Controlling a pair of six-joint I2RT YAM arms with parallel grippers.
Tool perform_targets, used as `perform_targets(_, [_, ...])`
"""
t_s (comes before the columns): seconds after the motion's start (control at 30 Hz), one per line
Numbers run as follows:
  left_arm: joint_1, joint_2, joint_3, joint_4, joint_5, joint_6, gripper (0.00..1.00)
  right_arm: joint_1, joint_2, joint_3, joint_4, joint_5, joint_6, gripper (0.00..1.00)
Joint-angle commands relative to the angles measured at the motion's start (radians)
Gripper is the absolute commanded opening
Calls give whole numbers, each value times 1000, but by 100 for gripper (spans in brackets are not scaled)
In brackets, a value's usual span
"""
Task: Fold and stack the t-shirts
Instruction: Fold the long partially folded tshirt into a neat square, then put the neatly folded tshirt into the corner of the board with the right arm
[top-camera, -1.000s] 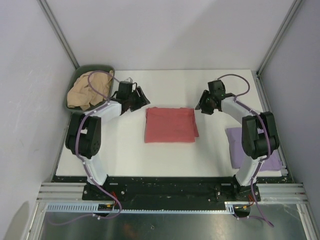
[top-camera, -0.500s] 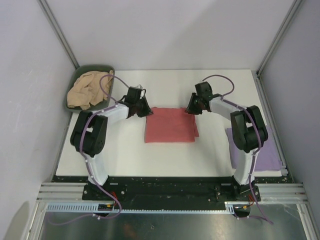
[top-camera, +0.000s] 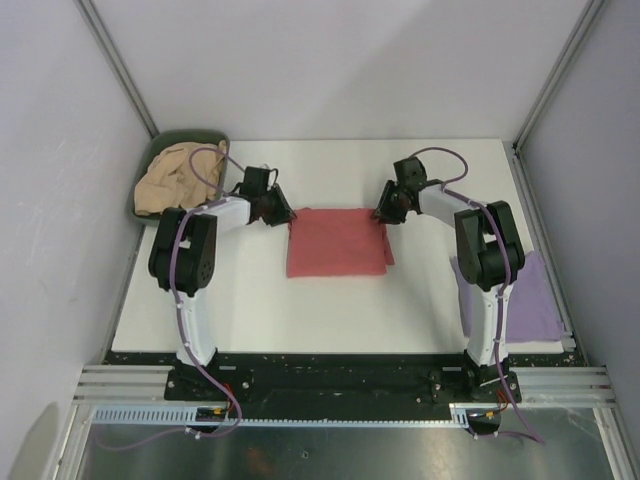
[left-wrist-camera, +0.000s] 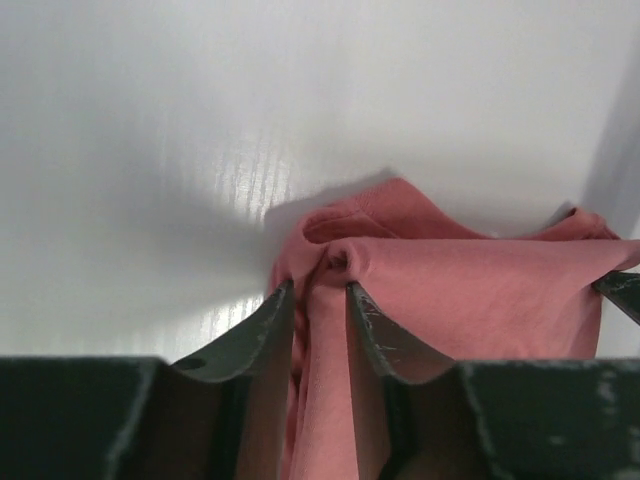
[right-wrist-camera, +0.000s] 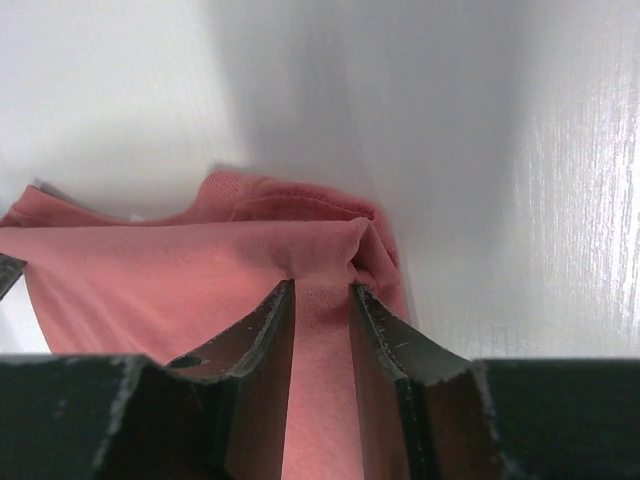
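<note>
Shirt (top-camera: 338, 245), salmon-red, long axis left-right

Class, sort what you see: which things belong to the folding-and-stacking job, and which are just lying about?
Job: salmon-red t-shirt, touched by the left gripper and right gripper; lavender t-shirt; tan t-shirt.
Lying about: dark green bin; white table.

The left tool (top-camera: 283, 212) touches the far left corner of the folded salmon-red t-shirt (top-camera: 338, 245) and the right tool (top-camera: 382, 213) touches its far right corner. The cloth lies between them on the white desk (top-camera: 340, 315). Just left of the left tool, a tan-beige t-shirt (top-camera: 172, 182) is heaped in a dark green bin (top-camera: 192, 137). A lavender t-shirt (top-camera: 537, 302) lies flat, right of the right tool and nearer the bases.
</note>
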Motion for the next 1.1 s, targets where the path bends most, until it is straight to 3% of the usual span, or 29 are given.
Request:
perform_targets(0.0, [18,-98,17,-22,3,24,36,-14,-57,36,-68,25,-30,34])
perform_targets(0.2, [13,-308,-184,-55,-6,-12,48,-16,-171,36,-170,90,-63,35])
perform_targets(0.37, [-10,-402,-383,-56,66,-12,56,-30,-329,-63,-262,190,-58,38])
perform_targets(0.73, [-78,-431,-484,-55,146,-27,55,-130,-732,-390,-344,339,-14,43])
perform_targets(0.9, [-113,-414,-479,-56,130,-54,38,-180,-785,-461,-355,382,-12,43])
perform_targets(1.07, [-106,-448,-520,-57,57,-111,4,-193,-773,-489,-366,459,-24,43])
